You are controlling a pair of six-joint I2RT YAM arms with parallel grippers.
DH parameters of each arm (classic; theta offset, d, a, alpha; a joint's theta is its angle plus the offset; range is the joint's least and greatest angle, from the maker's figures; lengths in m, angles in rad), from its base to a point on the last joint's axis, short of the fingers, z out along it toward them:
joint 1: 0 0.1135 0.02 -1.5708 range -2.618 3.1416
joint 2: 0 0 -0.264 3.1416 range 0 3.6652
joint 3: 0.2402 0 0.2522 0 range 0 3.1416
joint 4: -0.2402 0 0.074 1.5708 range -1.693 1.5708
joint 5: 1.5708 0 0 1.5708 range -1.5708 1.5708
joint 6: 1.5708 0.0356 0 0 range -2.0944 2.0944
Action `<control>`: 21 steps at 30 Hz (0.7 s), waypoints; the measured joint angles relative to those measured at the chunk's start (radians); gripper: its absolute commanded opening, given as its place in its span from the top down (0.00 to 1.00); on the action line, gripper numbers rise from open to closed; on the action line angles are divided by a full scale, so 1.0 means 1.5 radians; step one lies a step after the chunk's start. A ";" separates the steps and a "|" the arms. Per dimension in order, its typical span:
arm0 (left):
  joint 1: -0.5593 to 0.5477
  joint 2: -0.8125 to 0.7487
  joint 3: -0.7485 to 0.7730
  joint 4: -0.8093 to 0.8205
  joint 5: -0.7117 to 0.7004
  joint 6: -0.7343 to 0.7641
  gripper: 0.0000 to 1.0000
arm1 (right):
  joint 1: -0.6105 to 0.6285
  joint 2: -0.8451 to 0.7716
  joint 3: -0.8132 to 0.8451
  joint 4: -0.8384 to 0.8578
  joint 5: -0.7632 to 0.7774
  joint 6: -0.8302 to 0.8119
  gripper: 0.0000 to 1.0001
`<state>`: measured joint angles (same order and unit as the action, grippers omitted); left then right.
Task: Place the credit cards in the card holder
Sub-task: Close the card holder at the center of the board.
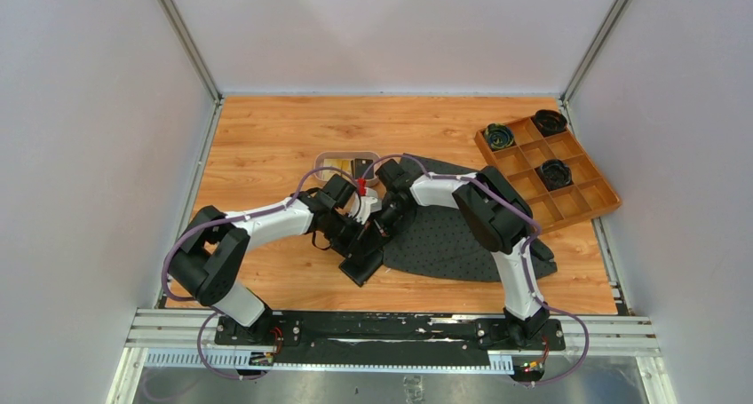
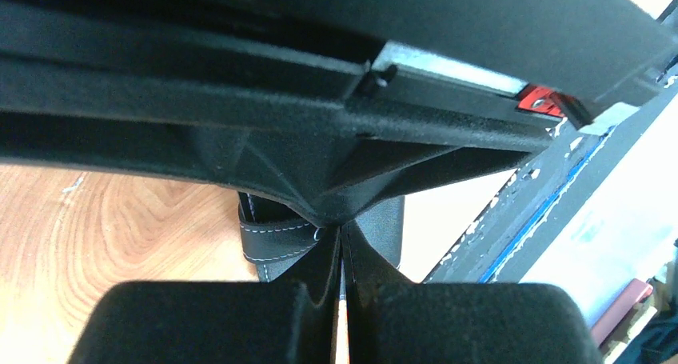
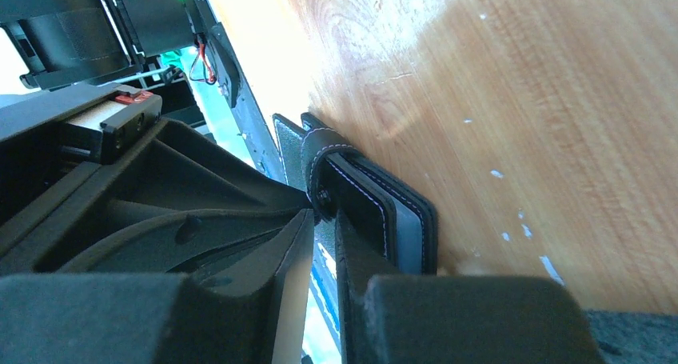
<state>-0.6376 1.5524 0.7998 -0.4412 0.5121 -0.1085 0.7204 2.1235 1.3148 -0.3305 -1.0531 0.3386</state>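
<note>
Nearest us, the left pincer [image 2: 341, 240] is pressed together, its tips at the card holder [image 3: 376, 212]. The right pincer [image 3: 324, 220] stands narrowly apart at the snap tab [image 3: 322, 152]; we cannot tell if it grips. The holder sits mid-frame on the desk [image 1: 266, 138]. Beyond it, credit cards [image 1: 337, 163] lie in a tray [image 1: 344, 154].

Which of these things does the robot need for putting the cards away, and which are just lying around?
For the job:
- the black card holder
- the credit cards, gold and black, lying in the tray

Just lying about:
- the pinkish tray itself
- the orange-brown compartment box
- three dark round things in that box
- the dark dotted mat
</note>
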 measured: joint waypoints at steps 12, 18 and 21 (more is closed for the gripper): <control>0.001 -0.007 -0.009 -0.006 0.005 -0.004 1.00 | 0.011 0.008 0.009 -0.006 -0.006 -0.015 0.81; 0.001 -0.007 -0.010 -0.005 0.005 -0.005 1.00 | 0.017 0.012 0.012 -0.008 -0.006 -0.024 0.96; 0.001 -0.008 -0.010 -0.005 0.006 -0.007 1.00 | 0.018 0.013 0.013 -0.008 -0.006 -0.028 1.00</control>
<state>-0.6369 1.5410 0.7845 -0.4484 0.5205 -0.1192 0.7475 2.1433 1.3346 -0.3431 -1.0622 0.2962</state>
